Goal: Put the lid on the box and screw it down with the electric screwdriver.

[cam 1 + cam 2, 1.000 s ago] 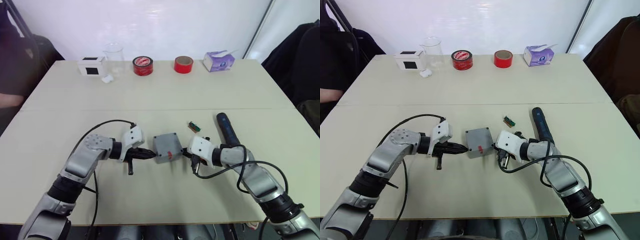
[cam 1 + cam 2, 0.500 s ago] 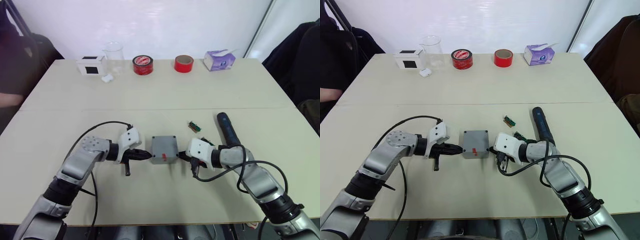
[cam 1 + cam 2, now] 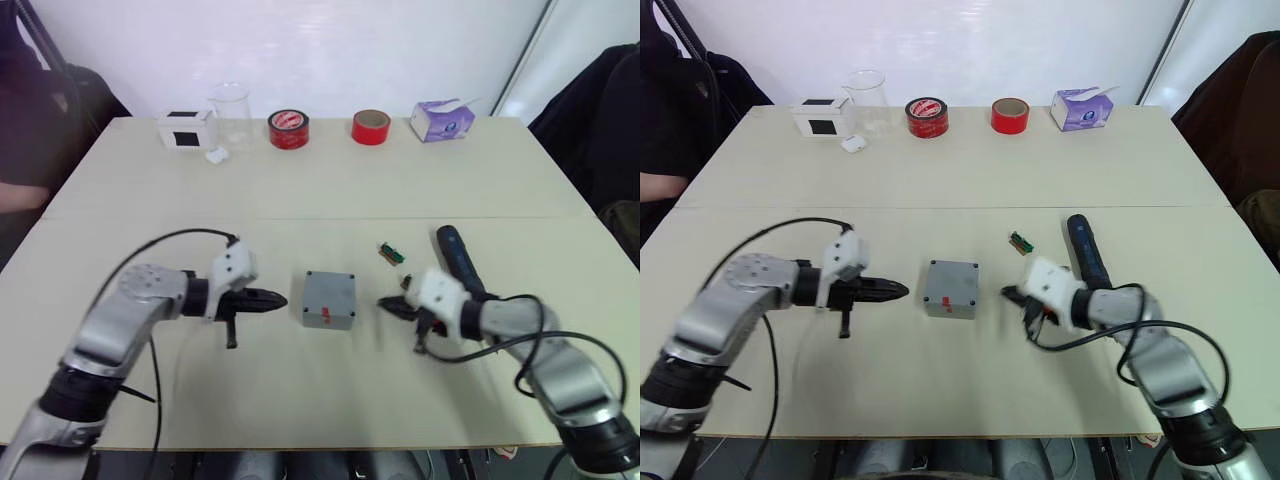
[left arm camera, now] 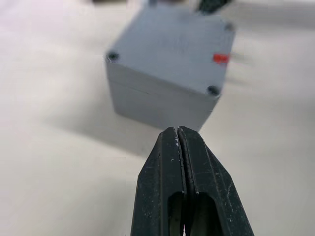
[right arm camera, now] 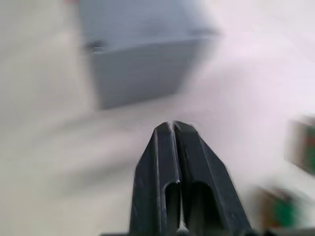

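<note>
- The left gripper [image 3: 278,299], fingers pressed together, has withdrawn from the box [image 3: 329,299] and now sits apart from its left side.
- The right gripper [image 3: 385,303], also closed, has pulled back from the right side.
- The box has rotated to sit squarer, with the lid [image 4: 170,47] on top.

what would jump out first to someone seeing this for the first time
The grey box with its lid already on sits mid-table, a red mark on its near side. The left tool and right tool flank it, both shut and pointing at it without touching. The electric screwdriver lies just beyond the right arm, and two red tape rolls stand along the far edge.
</note>
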Robot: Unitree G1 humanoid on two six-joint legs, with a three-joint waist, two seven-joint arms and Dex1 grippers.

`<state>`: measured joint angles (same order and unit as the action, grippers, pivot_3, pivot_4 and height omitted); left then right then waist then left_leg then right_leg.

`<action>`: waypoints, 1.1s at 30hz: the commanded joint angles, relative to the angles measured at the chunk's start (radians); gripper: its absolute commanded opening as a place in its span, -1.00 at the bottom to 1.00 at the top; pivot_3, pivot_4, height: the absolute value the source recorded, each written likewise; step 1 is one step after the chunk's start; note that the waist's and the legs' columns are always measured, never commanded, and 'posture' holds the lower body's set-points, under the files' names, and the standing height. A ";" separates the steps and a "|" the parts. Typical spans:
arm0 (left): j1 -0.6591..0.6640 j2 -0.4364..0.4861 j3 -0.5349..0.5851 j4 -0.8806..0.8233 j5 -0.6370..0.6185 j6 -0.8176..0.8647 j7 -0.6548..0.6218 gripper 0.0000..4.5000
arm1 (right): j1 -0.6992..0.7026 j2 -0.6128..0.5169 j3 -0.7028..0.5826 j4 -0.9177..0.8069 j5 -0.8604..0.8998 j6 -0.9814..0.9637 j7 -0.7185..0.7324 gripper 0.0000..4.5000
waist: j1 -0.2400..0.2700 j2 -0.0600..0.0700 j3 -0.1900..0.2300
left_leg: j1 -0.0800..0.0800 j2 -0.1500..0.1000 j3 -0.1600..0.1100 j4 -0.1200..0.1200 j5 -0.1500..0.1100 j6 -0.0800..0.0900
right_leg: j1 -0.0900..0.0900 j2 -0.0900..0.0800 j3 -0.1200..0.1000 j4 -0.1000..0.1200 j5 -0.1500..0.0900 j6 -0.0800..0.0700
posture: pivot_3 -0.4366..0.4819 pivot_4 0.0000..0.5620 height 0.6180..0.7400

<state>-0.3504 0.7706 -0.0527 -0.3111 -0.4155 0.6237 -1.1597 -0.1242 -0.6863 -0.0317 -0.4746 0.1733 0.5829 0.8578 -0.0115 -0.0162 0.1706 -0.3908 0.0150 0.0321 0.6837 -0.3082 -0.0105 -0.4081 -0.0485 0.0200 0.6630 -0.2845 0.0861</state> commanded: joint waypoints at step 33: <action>-0.153 0.002 -0.008 -0.132 -0.161 0.051 0.084 -1.00 | -0.089 0.023 -0.075 0.127 0.190 0.312 -0.200 -0.55 | -0.002 0.000 0.000 | 0.000 -0.001 0.000 0.000 0.000 0.000 | 0.000 0.004 0.000 0.000 0.000 0.000 | -0.05 -0.47 1.00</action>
<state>-0.4854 0.7701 -0.0642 -0.4148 -0.5759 0.6899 -1.0785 -0.2104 -0.6500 -0.1012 -0.3274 0.3512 0.8954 0.6557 -0.0132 -0.0159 0.1708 -0.3909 0.0143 0.0324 0.6836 -0.3082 -0.0105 -0.4082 -0.0447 0.0205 0.6627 -0.2845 0.0862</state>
